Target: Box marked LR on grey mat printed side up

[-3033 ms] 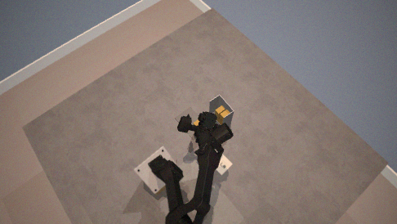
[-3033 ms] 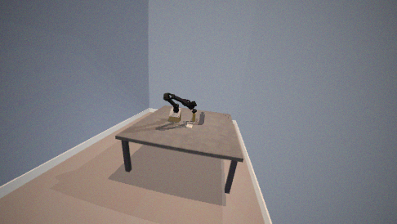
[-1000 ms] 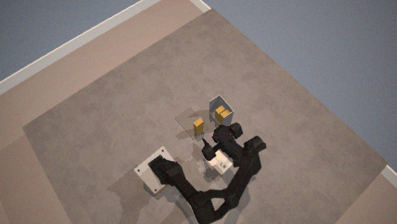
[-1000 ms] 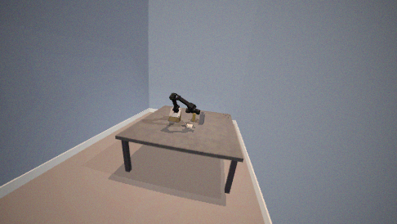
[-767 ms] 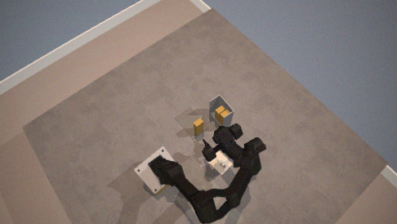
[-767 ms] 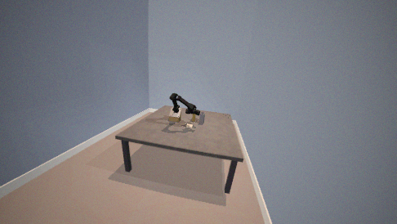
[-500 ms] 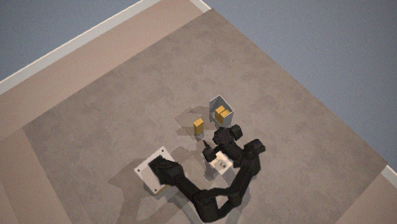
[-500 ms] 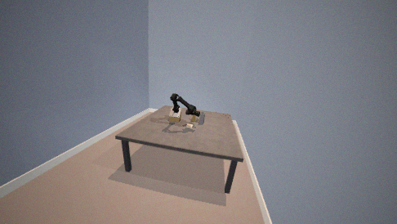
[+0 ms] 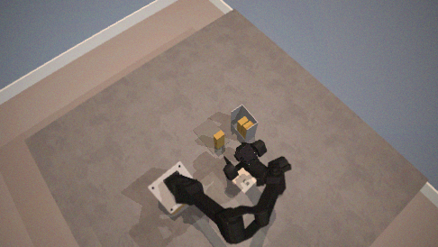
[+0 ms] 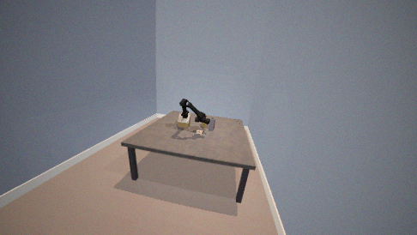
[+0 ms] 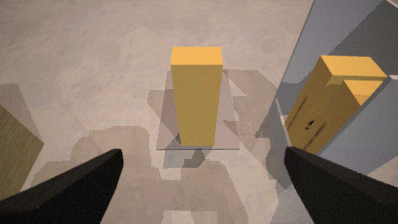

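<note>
One yellow-orange box [image 9: 218, 140] [image 10: 203, 125] [image 11: 198, 102] stands upright on the grey mat [image 9: 204, 131] [image 11: 228, 136]. Its top and the side facing the wrist camera show no print; its other sides are hidden. Two more boxes [image 9: 243, 126] [image 11: 327, 97] stand in the grey bin [image 9: 251, 132] [image 10: 212, 124] [image 11: 362, 132], close together and leaning a little in the wrist view. A small dark mark shows on one, but no letters are readable. My gripper [image 11: 204, 155] is open and empty, with its fingers on the near side of the standing box, apart from it.
A pale square piece [image 9: 242, 177] [image 10: 199, 132] with a dark mark lies on the table [image 9: 135, 117] [image 10: 172, 138] under the arm. The arm's white base plate [image 9: 158, 188] sits on a wooden block [image 10: 183, 125] [image 11: 16, 155]. The bin's wall rises close to the right finger in the wrist view.
</note>
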